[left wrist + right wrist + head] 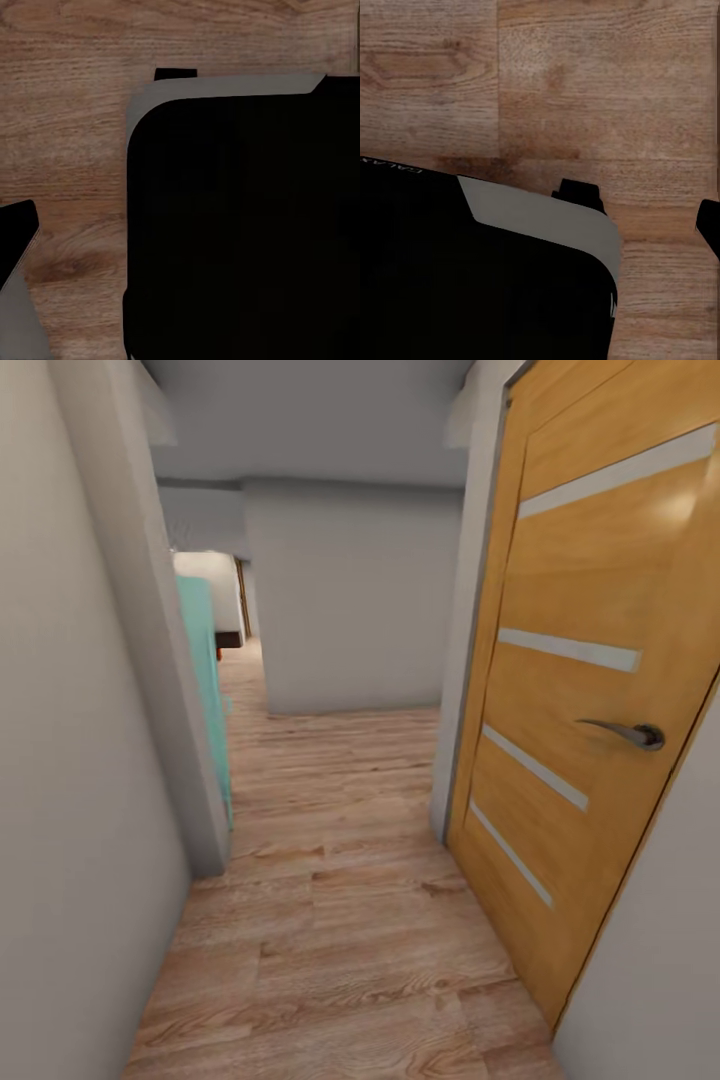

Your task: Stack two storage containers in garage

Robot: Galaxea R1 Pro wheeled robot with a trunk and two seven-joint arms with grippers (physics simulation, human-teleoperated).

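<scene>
Light wood-plank flooring (340, 920) runs down a narrow corridor between pale grey walls (70, 760). An orange-brown wooden door with pale horizontal strips (590, 690) and a dark metal lever handle (625, 732) stands at the right. A teal panel (205, 690) edges the opening at the left, and a grey wall block (350, 600) closes the corridor ahead. Both wrist views look down at the planks past the robot's black-and-grey body (240, 225). Fingers: state cannot be told on either arm. Only a bit of one orange-red container shows, far ahead just past the teal panel, so their long axis and the nearer arm cannot be judged. Assessment: robot in transit; locating the containers comes first.
</scene>
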